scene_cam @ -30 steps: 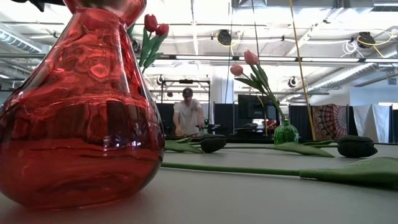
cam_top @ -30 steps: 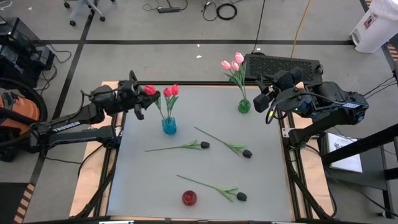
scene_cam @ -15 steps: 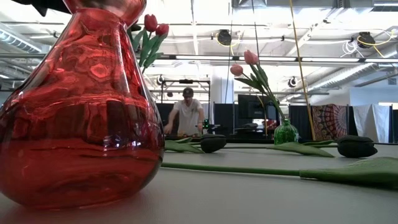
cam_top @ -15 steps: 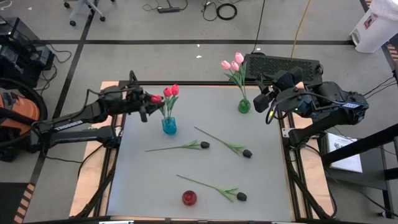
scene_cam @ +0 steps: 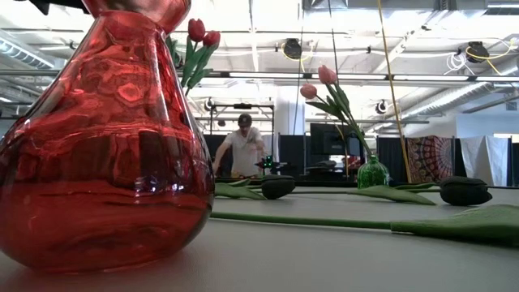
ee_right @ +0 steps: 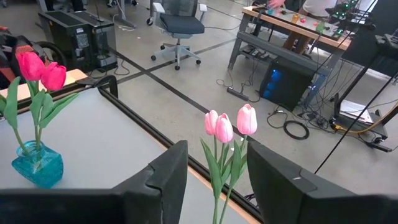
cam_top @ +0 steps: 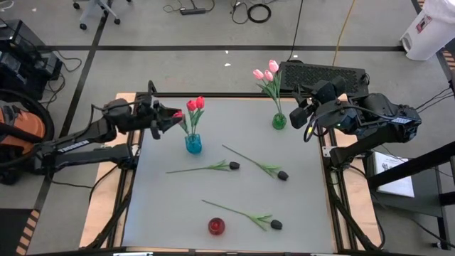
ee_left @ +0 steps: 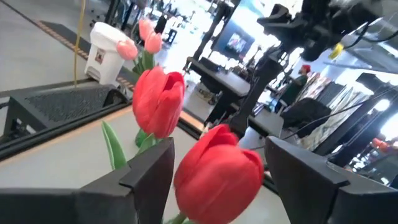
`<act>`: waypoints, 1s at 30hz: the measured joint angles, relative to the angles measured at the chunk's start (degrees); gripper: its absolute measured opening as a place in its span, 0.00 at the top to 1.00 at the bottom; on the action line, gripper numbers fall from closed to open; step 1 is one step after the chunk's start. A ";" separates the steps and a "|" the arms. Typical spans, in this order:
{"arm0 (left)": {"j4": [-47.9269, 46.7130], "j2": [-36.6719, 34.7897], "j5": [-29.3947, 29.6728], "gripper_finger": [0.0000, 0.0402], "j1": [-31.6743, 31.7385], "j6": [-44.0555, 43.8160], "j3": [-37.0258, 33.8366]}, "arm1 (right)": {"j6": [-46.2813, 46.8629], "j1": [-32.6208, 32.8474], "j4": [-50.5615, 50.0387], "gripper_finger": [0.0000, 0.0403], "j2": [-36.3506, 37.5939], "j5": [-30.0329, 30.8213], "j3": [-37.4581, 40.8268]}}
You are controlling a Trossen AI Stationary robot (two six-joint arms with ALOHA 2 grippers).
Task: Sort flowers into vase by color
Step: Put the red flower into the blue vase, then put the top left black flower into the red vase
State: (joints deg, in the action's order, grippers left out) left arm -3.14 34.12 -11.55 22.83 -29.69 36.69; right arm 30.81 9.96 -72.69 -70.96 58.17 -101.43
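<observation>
Left gripper sits upper left of centre in the high view, just left of the red tulips, fingers spread wide. In the left wrist view a red bud sits between the two fingers with visible gaps on both sides, not clamped.

Red tulips stand in the blue vase, upper centre-left of the table. Two heads read clearly from above; a third is hard to separate near the gripper.

Three black tulips lie flat on the table: one mid-frame, one right of it, one lower centre. Red vase at bottom centre holds no flowers; it fills the left of the low view.

Three pink tulips stand in the green vase, upper right of centre, at the table's far edge.

Right gripper hangs at the right, just beside the green vase, touching nothing. Its fingers stand apart, with the pink tulips ahead of them.

A person stands in the room behind, centre of the low view.
</observation>
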 joint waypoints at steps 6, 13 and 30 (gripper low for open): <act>0.01 -2.89 5.73 0.36 0.00 0.48 0.00 | 0.00 0.00 0.00 0.61 0.00 0.00 0.00; 1.48 -5.37 8.74 0.36 0.02 0.51 0.41 | 0.01 0.00 0.00 0.61 0.00 0.00 0.00; 1.25 -3.29 4.93 0.36 0.00 6.07 19.91 | 0.02 0.00 0.00 0.61 -0.02 0.00 0.00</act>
State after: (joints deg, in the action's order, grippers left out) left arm -1.89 30.84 -6.62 22.83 -23.62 56.60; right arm 30.83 9.95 -72.69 -70.98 58.17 -101.43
